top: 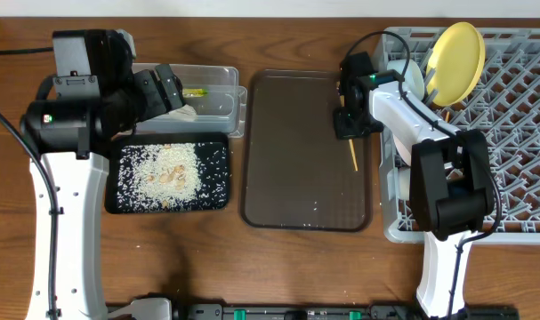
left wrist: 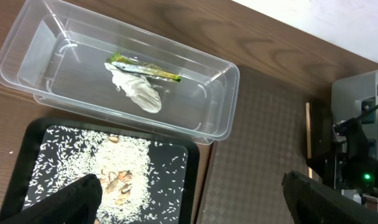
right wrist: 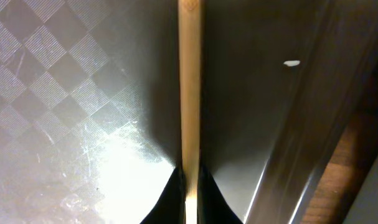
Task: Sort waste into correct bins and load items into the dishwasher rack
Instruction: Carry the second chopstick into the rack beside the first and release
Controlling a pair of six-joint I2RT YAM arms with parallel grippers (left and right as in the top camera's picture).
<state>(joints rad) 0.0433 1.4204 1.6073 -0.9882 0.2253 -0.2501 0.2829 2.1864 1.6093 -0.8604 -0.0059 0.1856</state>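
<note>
Over brown tray [top: 287, 160], right fingers [right wrist: 167, 202] pinch chopstick [right wrist: 190, 93], rack [top: 519, 233] beside

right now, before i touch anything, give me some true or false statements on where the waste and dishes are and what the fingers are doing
1. The wrapper and napkin lie in the clear tub. True.
2. The rice is heaped in the clear tub. False: it lies in the black tray.
3. The right fingers are shut on a chopstick. True.
4. The yellow plate lies flat in the rack. False: it stands on edge there.
5. The left fingers grip the napkin. False: they are open and hold nothing.
</note>
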